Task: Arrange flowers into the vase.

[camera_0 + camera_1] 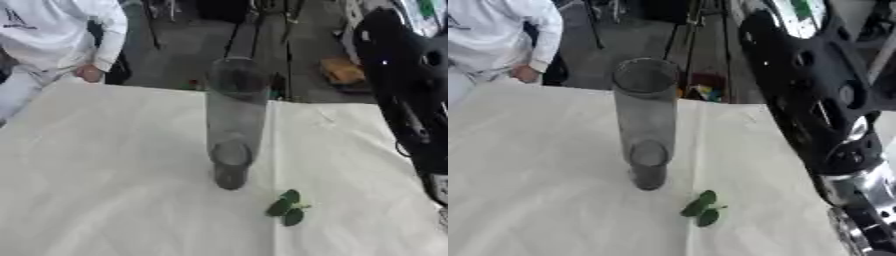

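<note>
Here the tall clear vase (233, 125) stands upright mid-table (105, 190) with a small green sprig of leaves (287, 207) lying just beside its base. The right arm (815, 95) stretches along the right edge — its fingers out of sight, so I cannot tell their state.

A tall clear glass vase (233, 122) is stood upright on the white-covered table. Just beside its base, small green leaves (287, 207) are laid flat.

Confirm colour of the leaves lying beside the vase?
Dark green. The leaves lie on the white tablecloth right of the clear vase; left eye view shows it best.
</note>
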Available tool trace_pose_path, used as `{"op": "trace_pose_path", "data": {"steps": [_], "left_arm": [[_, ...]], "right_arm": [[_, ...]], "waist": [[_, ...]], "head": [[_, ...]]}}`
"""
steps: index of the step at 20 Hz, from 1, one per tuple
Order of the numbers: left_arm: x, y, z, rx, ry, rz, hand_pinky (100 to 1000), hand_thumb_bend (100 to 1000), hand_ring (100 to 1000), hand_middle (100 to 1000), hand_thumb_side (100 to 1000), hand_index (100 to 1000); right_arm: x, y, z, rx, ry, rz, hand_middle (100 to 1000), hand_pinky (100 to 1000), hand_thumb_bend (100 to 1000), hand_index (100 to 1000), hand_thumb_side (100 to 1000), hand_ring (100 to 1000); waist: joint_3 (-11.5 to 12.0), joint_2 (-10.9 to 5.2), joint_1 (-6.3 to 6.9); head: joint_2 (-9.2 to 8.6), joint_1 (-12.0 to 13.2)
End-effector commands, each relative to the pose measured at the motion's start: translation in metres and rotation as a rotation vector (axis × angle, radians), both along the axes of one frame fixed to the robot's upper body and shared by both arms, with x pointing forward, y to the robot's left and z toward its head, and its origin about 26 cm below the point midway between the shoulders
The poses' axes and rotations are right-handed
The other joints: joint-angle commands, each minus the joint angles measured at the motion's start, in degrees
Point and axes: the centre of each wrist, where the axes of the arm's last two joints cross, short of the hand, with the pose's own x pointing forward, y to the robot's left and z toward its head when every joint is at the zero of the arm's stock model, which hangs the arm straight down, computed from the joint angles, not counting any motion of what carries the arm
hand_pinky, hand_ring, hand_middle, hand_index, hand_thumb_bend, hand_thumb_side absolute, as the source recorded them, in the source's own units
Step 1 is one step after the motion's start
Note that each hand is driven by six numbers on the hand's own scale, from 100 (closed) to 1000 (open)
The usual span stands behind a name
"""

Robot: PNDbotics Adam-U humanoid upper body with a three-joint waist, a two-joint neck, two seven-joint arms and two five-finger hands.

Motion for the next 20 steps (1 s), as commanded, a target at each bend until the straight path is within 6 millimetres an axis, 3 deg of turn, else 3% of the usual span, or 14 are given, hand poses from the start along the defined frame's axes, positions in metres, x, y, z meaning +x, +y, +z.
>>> {"op": "trace_pose_path", "data": {"steps": [1, 20], "left_arm": [[-0.004, 0.002, 0.01, 0.025, -0.033, 0.002, 780, 100, 951, 906, 1000, 963], [-0.004, -0.003, 0.015, 0.029, -0.044, -0.027, 780, 100, 949, 905, 1000, 963]], "right_arm": [[-0.007, -0.002, 0.016, 0.02, -0.03, 0.007, 100, 100, 259, 100, 395, 100], [-0.012, 0.018, 0.017, 0.141, 0.142, 0.043, 100, 100, 252, 100, 409, 100]], "waist": [[0.0, -0.97, 0.26], [0.3, -1.49, -0.56]], "head": [[-0.87, -0.4], [-0.95, 0.3]]}}
